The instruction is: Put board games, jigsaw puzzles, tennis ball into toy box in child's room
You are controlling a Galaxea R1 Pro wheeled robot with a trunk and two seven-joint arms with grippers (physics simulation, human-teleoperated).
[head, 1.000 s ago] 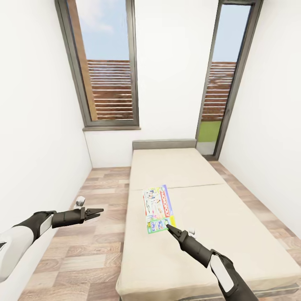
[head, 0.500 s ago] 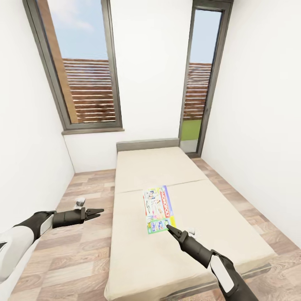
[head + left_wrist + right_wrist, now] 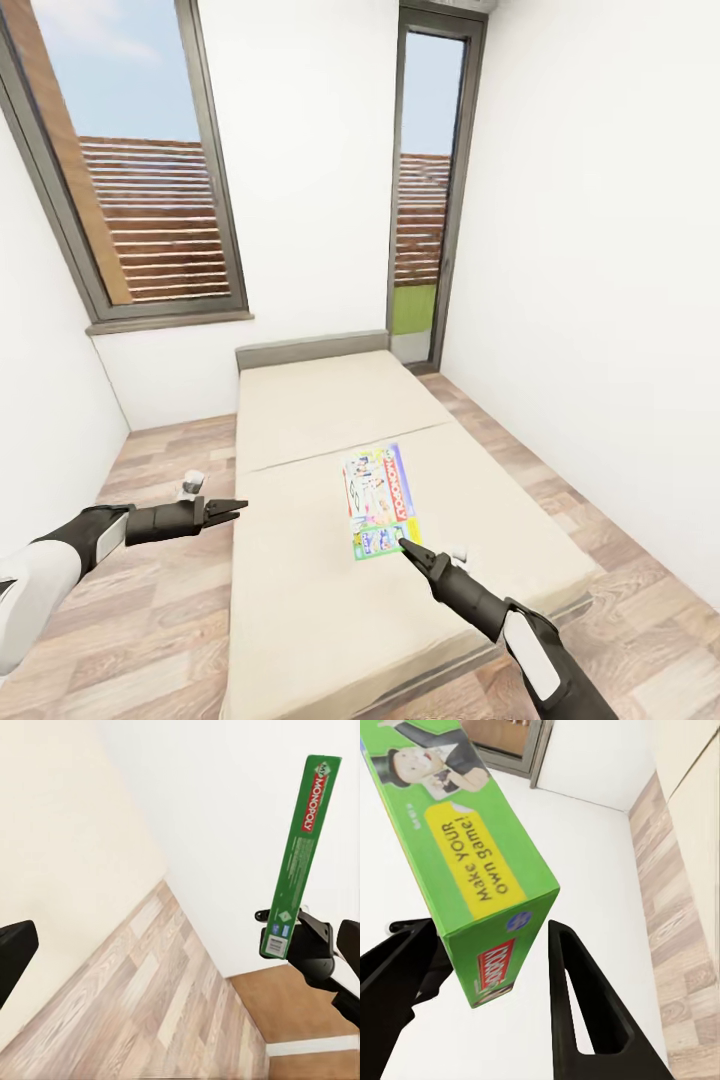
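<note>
Wood-plank floor (image 3: 150, 620) runs along both sides of a low bed (image 3: 320, 600) with a smooth beige mattress, seamed across its middle. Nearest, the right gripper (image 3: 410, 549) reaches over the mattress, its black tapered fingers clamped on the near end of a flat, glossy Monopoly box (image 3: 379, 499); from the right wrist, the green cardboard corner (image 3: 480, 900) sits between the two fingers (image 3: 581, 1005). The box shows edge-on as a thin green slab (image 3: 300, 862) from the left wrist. The left gripper (image 3: 228, 509) hangs over the floor beside the bed, fingers wide open and holding nothing. Beyond the bed's grey headboard (image 3: 312, 350), a white wall carries a dark-framed window (image 3: 130, 200) and a narrow glass door (image 3: 425, 200), slatted fencing outside.
</note>
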